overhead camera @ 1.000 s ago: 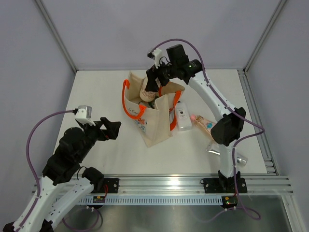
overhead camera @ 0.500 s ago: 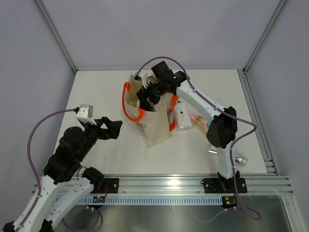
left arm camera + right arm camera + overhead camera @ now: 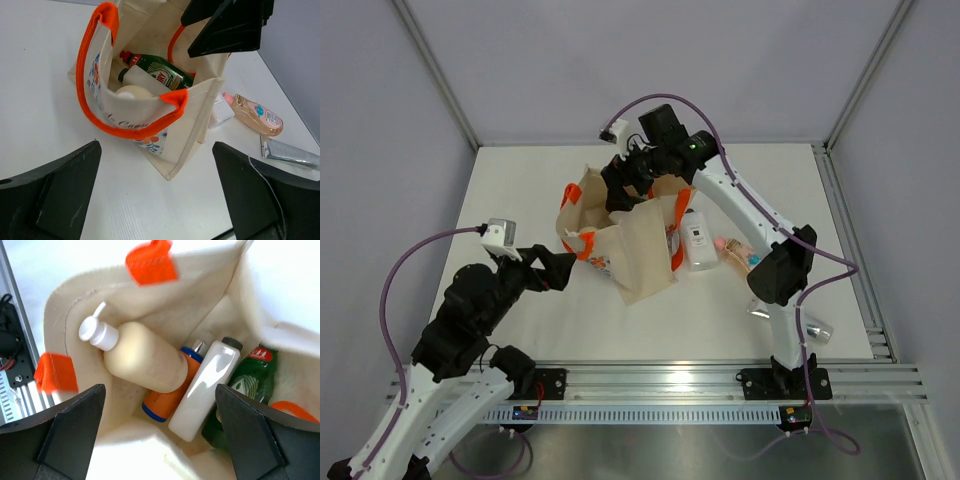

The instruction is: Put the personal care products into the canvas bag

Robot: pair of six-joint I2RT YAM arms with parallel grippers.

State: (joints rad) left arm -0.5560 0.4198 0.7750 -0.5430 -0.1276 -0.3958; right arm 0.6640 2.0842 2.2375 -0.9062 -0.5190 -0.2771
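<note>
The canvas bag (image 3: pixel 642 252) stands open mid-table, with its orange handles (image 3: pixel 116 131) hanging down over its sides. Inside lie a beige pump bottle (image 3: pixel 145 362), an orange bottle with a blue cap (image 3: pixel 167 392), a white flat bottle (image 3: pixel 205 390) and a green bottle (image 3: pixel 247 385). My right gripper (image 3: pixel 622 188) hovers over the bag's mouth, open and empty (image 3: pixel 160 440). My left gripper (image 3: pixel 556 270) is open and empty on the bag's near left (image 3: pixel 157 200). Another white flat bottle (image 3: pixel 698 243), a pink bottle (image 3: pixel 740 255) and a silver tube (image 3: pixel 761 308) lie on the table to the right of the bag.
The silver tube (image 3: pixel 820 331) lies near the right arm's base. The table's metal frame rail (image 3: pixel 850 250) runs along the right edge. The right arm's forearm reaches over the white bottle and pink bottle.
My right gripper went down into the bag with the beige bottle, let it go and rose again, open. The bag's mouth has spread to the left. The left gripper hardly moved.
</note>
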